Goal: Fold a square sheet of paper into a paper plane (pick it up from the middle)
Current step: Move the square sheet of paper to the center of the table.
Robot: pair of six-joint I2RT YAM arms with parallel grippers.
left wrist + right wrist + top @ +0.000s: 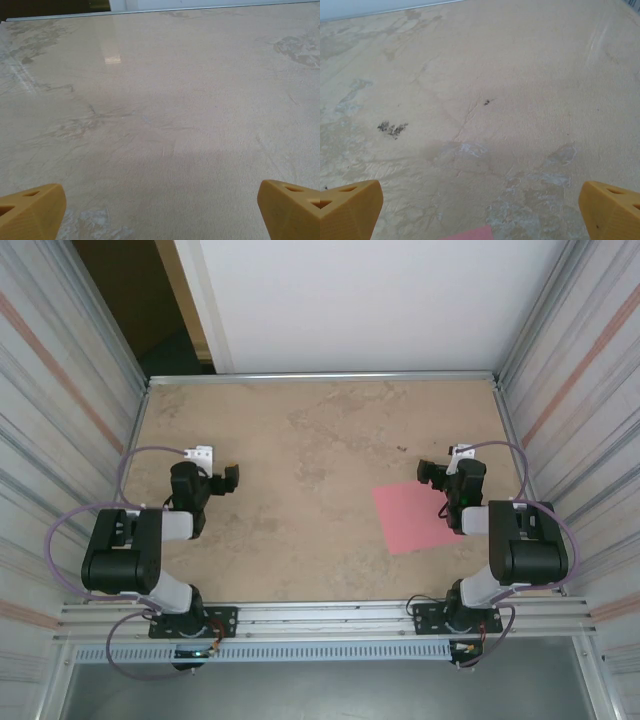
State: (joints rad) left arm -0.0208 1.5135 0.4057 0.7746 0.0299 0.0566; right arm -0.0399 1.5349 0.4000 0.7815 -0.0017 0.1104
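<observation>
The square sheet of paper (413, 518) is plain pink-red and lies flat on the table at the right, its right edge tucked under my right arm. My right gripper (430, 473) hovers just beyond the sheet's far corner, open and holding nothing. In the right wrist view its yellow fingertips (355, 205) stand wide apart over bare table, and a pink corner of the sheet (472, 233) shows at the bottom edge. My left gripper (229, 478) is open on the left side, far from the sheet. Its yellow fingertips (35, 207) are spread over bare table.
The tan mottled tabletop (320, 440) is framed by a metal rail at the back (320, 377) and ribbed side walls (560, 390). Dark specks (392, 128) mark the surface ahead of the right gripper. Purple cables loop beside both arms.
</observation>
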